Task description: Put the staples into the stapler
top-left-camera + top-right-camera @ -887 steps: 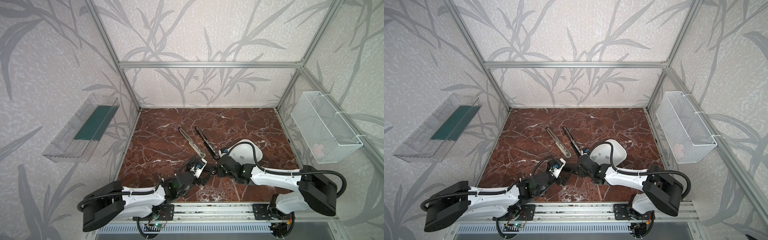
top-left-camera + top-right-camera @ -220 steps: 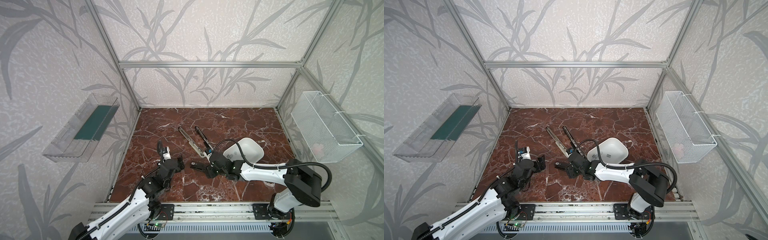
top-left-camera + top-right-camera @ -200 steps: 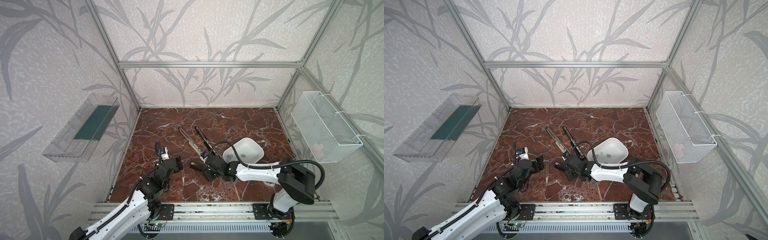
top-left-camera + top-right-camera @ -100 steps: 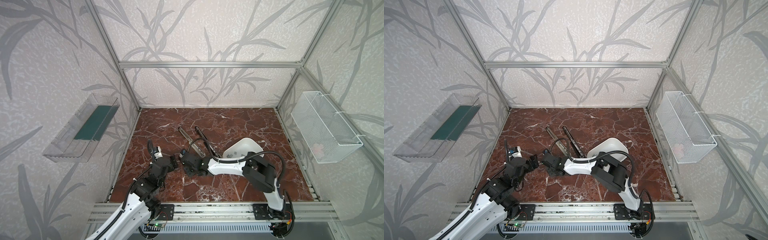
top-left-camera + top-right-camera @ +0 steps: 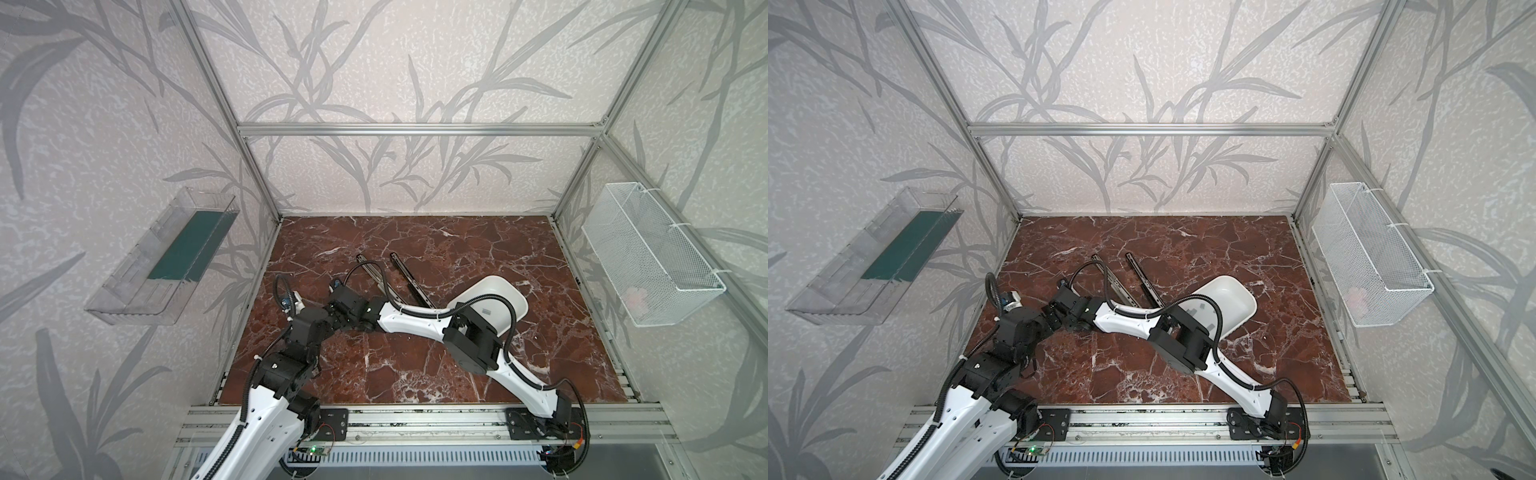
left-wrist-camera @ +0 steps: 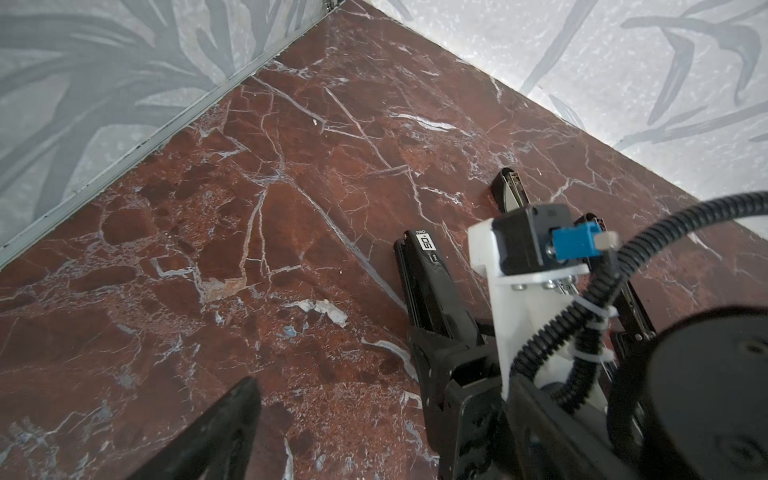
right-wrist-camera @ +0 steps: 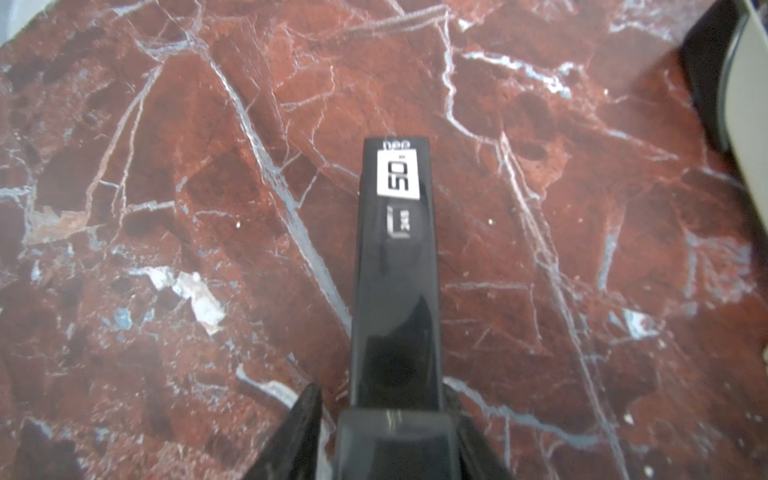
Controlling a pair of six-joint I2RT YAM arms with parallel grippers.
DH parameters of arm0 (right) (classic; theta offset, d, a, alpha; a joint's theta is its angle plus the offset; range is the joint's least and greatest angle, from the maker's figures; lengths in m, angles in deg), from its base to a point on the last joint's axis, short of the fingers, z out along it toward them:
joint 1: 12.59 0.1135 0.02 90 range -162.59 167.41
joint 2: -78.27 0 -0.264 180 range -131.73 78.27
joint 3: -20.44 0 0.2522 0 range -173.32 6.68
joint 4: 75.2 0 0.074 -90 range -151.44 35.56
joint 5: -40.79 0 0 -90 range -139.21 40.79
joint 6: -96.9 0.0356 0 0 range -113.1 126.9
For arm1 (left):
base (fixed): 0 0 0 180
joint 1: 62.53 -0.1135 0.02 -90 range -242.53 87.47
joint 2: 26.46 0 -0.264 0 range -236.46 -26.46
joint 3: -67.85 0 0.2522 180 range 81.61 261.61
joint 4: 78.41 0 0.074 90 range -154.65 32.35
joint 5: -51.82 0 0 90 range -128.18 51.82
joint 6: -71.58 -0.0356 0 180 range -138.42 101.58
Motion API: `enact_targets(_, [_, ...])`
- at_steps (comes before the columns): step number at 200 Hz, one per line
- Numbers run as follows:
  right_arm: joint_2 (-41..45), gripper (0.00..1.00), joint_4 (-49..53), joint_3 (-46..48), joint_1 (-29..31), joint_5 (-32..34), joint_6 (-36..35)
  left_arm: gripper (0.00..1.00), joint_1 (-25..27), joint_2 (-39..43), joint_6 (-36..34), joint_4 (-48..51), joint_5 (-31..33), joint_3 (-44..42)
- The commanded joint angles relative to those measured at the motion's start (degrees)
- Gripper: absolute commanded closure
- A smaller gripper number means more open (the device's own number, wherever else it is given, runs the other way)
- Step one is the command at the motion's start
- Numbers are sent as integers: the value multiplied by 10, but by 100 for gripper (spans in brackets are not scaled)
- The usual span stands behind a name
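Right tool [image 7: 386, 419] pinches a black stapler part [image 7: 395, 257]; left tool [image 5: 326, 322] spread. Staples [image 5: 488, 311] lie in white dish [image 5: 505, 291]; apparently none loaded yet.

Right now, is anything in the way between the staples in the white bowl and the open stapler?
Yes. The right arm reaches across: its forearm passes over the near end of the stapler, and its elbow and cable hang over the white bowl beside the staples.

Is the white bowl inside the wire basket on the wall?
No, the white bowl sits on the marble table, well apart from the wire basket hanging on the wall.
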Motion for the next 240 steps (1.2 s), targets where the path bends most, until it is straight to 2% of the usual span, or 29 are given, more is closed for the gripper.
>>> enact_targets(1, [61, 48, 7, 45, 19, 1, -18, 6, -37, -11, 9, -39, -48, 28])
enact_targets(32, [192, 42, -76, 190, 9, 28, -55, 7, -79, -50, 0, -62, -107, 46])
enact_targets(69, [280, 43, -74, 284, -46, 25, -124, 8, -91, -71, -13, -85, -145, 46])
enact_targets(107, [256, 44, -22, 280, -100, 36, -187, 9, -91, -75, -13, -107, -165, 33])
enact_targets(135, [206, 44, 11, 247, -108, 15, -220, 9, -92, -78, -15, -112, -169, 29])
enact_targets(159, [160, 48, 63, 201, -110, 32, -232, 9, -91, -76, -19, -108, -168, 31])
enact_targets(186, [145, 49, 70, 200, -113, 29, -238, 10, -92, -68, -17, -108, -171, 28])
enact_targets(212, [159, 55, 64, 225, -115, 17, -233, 10, -92, -64, -13, -114, -170, 21])
enact_targets(240, [199, 71, 54, 274, -115, 1, -225, 10, -92, -67, -7, -128, -177, 13])
